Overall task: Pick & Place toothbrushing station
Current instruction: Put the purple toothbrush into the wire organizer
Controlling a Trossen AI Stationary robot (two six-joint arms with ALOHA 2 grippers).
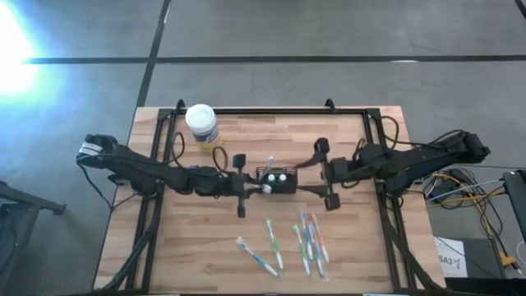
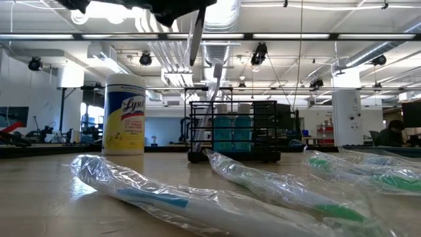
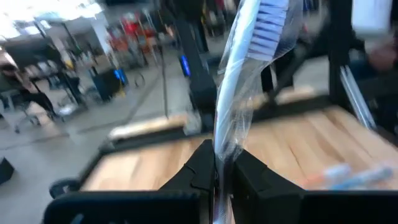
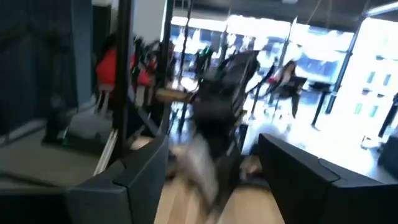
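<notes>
From above, the black holder stands mid-table between the two grippers. The left gripper is just beside its left end, the right gripper just beside its right end with its fingers open and apart from the holder. A white-lidded jar stands at the far left, and wrapped toothbrushes lie loose on the near boards.

The low view shows what the top view hides: the holder is a wire rack with blue-green bottles inside, and a wrapped brush is tilted down into its left part. The jar stands to its left.

The left wrist view shows its fingers clenched on another wrapped brush, bristles up.

The right wrist view shows its fingers released, with the blurred left gripper beyond them.
</notes>
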